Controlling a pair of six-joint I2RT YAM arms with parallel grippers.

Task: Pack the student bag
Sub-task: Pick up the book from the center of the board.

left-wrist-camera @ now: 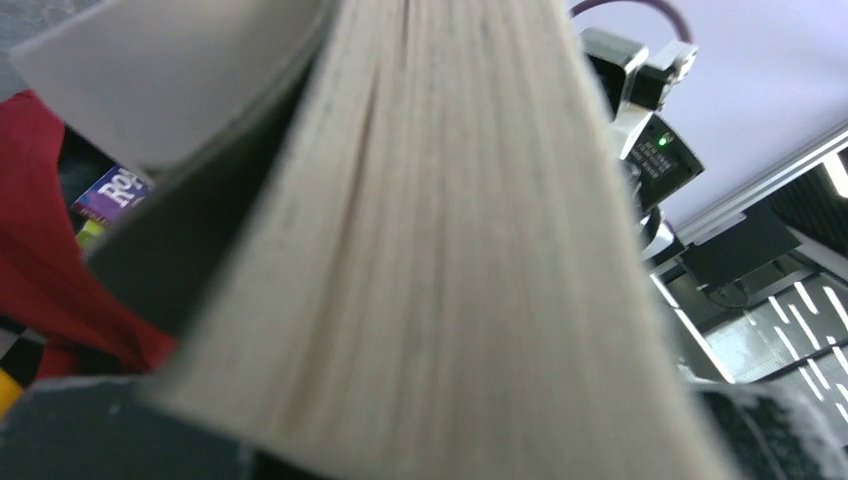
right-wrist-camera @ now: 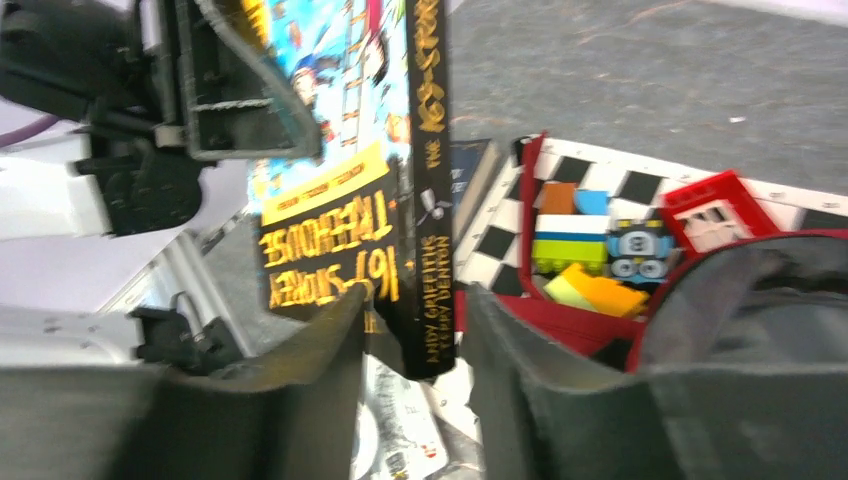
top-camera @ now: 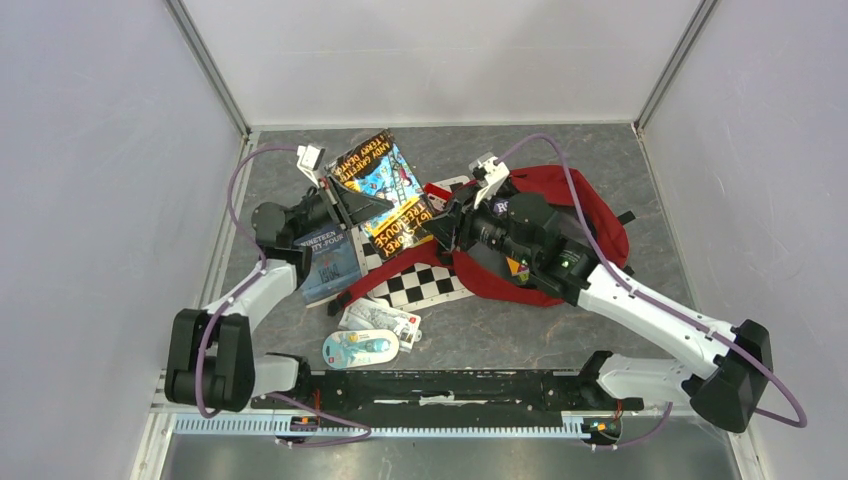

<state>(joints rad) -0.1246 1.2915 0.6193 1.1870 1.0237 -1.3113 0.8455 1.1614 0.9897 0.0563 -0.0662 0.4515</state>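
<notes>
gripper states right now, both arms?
Left gripper: shut on the treehouse book.
Right gripper: open, fingers straddling the book's spine with a gap showing.

Left wrist view: the treehouse book (left-wrist-camera: pixel 420 260) shows only its page block, blurred, filling the frame and cut by the top and bottom edges. The left gripper's fingers (left-wrist-camera: pixel 90 440) are just dark smears in the 2 bottom corners. The student bag (left-wrist-camera: pixel 40 250) is a red sliver at the left edge.

Right wrist view: the book's top is cut off. Can't tell if the right gripper (right-wrist-camera: pixel 410 340) touches the spine.

Top view: the right arm (top-camera: pixel 560 255) covers the bag's middle. The checkered board (top-camera: pixel 425 285) lies partly under the book and bag. The blue book (top-camera: pixel 330 265) is partly under the left arm (top-camera: pixel 255 290). Print on the white packet (top-camera: pixel 385 322) and blister pack (top-camera: pixel 360 350) is too small to read.
</notes>
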